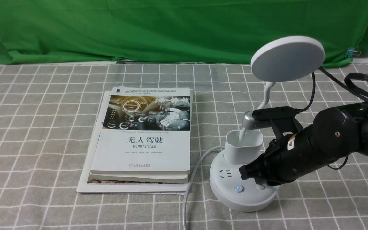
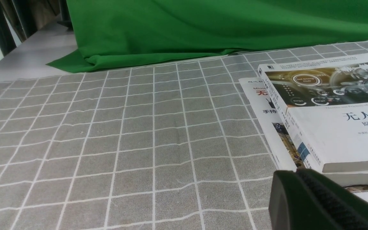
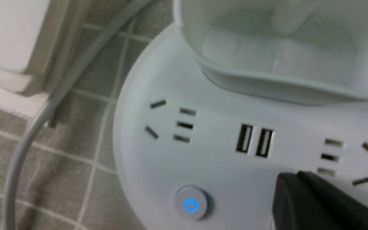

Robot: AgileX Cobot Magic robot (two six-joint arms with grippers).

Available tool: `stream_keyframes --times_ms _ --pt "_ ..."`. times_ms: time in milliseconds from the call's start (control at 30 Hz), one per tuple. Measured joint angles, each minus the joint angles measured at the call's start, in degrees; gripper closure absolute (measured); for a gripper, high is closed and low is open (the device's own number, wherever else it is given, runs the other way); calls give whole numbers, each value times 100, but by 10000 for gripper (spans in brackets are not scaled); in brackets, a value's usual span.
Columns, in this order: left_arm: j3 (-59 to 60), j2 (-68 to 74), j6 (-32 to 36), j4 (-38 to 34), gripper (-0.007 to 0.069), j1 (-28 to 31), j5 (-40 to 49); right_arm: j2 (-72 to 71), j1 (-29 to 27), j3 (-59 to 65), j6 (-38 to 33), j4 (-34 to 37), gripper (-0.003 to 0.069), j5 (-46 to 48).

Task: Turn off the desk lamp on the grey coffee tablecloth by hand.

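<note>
Black fingers (image 3: 311, 198): one dark pad shows in the right wrist view, low over the base's top by a socket. Wide or narrow, I cannot tell.
Right gripper (image 1: 248, 172): the tip hangs over the front right of the lamp's base, beside the blue-lit button (image 1: 238, 188). Contact is unclear.
Desk lamp (image 1: 228, 198): it stands upright on the grey coffee tablecloth (image 1: 43, 127), right of middle. Its neck rises from the cup (image 1: 243, 145) and bends rightward. The disc head (image 1: 287, 59) sits on top, its face tilted towards the camera.
Around: books (image 1: 142, 150) are stacked just left of the base, with a white cable (image 1: 193, 174) running between them. A green cloth (image 1: 171, 28) lies behind.
Right arm (image 1: 331, 140): it enters from the right edge and slants down leftward. A yellow sticker (image 1: 292, 141) is near the wrist. The arm covers the base's right side.
Left gripper (image 2: 315, 204): one finger shows by the books' corner. Its opening is not visible.
</note>
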Motion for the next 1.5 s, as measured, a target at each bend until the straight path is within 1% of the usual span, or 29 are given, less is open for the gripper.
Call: stream_keyframes --times_ms 133,333,433,533,567,600,633,667,700,733,767,833,867,900,933,967,1033,1067,1167,1200,1300,1333,1367,1433,1500 --pt "0 0 0 0 624 0 0 -305 0 0 0 -17 635 -29" --pt "0 0 0 0 624 0 0 -321 0 11 0 -19 635 105" --pt "0 0 0 0 624 0 0 -402 0 20 -60 -145 635 450" --pt "0 0 0 0 624 0 0 -655 -53 52 -321 -289 635 971" --pt "0 0 0 0 624 0 0 -759 -145 90 -455 -300 635 1151" --pt "0 0 0 0 624 0 0 -889 -373 186 -654 -305 635 1348" --pt "0 0 0 0 624 0 0 -913 -415 203 -728 -305 635 1366" --pt "0 0 0 0 624 0 0 -1127 -800 395 -917 -313 635 1459" --pt "0 0 0 0 624 0 0 -1161 -853 424 -934 -313 635 1459" --pt "0 0 0 0 624 0 0 -1508 -1365 721 -1070 -213 635 1425" --pt "0 0 0 0 624 0 0 -1555 -1420 756 -1086 -193 635 1415" --pt "0 0 0 0 624 0 0 -2322 -2018 1230 -1585 264 635 1038" --pt "0 0 0 0 624 0 0 -2387 -2050 1273 -1652 315 635 1039" --pt "0 0 0 0 624 0 0 -2749 -2165 1496 -2035 594 635 802" --pt "0 0 0 0 624 0 0 -3379 -2217 1913 -2725 1126 635 323" --pt "0 0 0 0 624 0 0 -3697 -2217 2051 -3024 1297 635 81" --pt "0 0 0 0 624 0 0 -4415 -2171 2541 -3519 1719 635 -530" --pt "0 0 0 0 624 0 0 -4706 -2147 2751 -3663 1804 635 -817" --pt "0 0 0 0 624 0 0 -5131 -2117 3130 -3824 1883 635 -1322" --pt "0 0 0 0 624 0 0 -5340 -2115 3402 -3889 1911 635 -1630" --pt "0 0 0 0 624 0 0 -5432 -2115 3528 -3850 1930 635 -1761" --pt "0 0 0 0 624 0 0 -5453 -2115 3571 -3682 1935 635 -1841" --pt "0 0 0 0 624 0 0 -5453 -2115 3571 -3682 1935 635 -1854" --pt "0 0 0 0 624 0 0 -5453 -2115 3578 -3365 1954 631 -2009" --pt "0 0 0 0 624 0 0 -5453 -2115 3580 -3265 1955 627 -2069"
